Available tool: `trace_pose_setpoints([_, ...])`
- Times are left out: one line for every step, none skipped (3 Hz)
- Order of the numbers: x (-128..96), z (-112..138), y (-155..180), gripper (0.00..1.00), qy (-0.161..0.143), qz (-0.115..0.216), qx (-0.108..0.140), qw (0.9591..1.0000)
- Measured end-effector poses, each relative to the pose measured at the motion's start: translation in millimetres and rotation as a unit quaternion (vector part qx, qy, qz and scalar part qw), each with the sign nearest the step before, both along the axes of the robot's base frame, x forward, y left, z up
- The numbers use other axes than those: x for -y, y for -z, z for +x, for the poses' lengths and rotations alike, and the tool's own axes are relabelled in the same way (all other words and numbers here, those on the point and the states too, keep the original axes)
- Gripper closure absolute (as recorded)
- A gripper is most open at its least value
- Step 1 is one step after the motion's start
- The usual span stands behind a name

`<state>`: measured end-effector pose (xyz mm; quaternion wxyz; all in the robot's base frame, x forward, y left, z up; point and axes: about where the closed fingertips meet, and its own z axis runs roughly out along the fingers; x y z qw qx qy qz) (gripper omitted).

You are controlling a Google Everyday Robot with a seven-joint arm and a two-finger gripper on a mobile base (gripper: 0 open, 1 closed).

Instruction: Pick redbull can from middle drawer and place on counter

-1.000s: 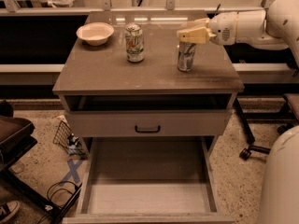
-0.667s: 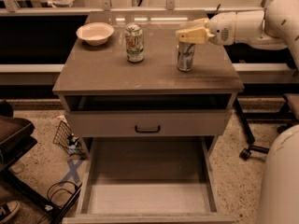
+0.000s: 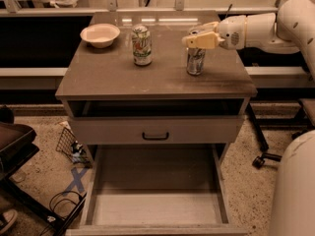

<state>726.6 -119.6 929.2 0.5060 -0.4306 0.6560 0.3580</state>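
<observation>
Camera view: we see the pale cream claw (image 3: 199,35) on its white arm reaching in from the right, at the shiny top of the slim silvery redbull can (image 3: 195,62); we cannot tell whether it pinches the can or stands spread. The can stands upright on the broad grey-brown glossy worktop (image 3: 113,75), right of a wider green-and-white can (image 3: 141,45) and a shallow cream bowl (image 3: 100,35). Below, the wide grey-tan middle drawer (image 3: 152,208) stands pulled out, its floor bare.

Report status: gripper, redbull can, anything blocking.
Gripper at top of redbull can. Can upright on counter; middle drawer open. Green-and-white can and bowl stand apart from it.
</observation>
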Motion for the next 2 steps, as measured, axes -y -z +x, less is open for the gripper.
trace_pose_setpoints([-3.4, 0.5, 0.8, 0.00, -0.003, 0.000, -0.001, 1.0000])
trace_pose_setpoints([-3.6, 0.5, 0.9, 0.00, -0.003, 0.001, -0.001, 1.0000])
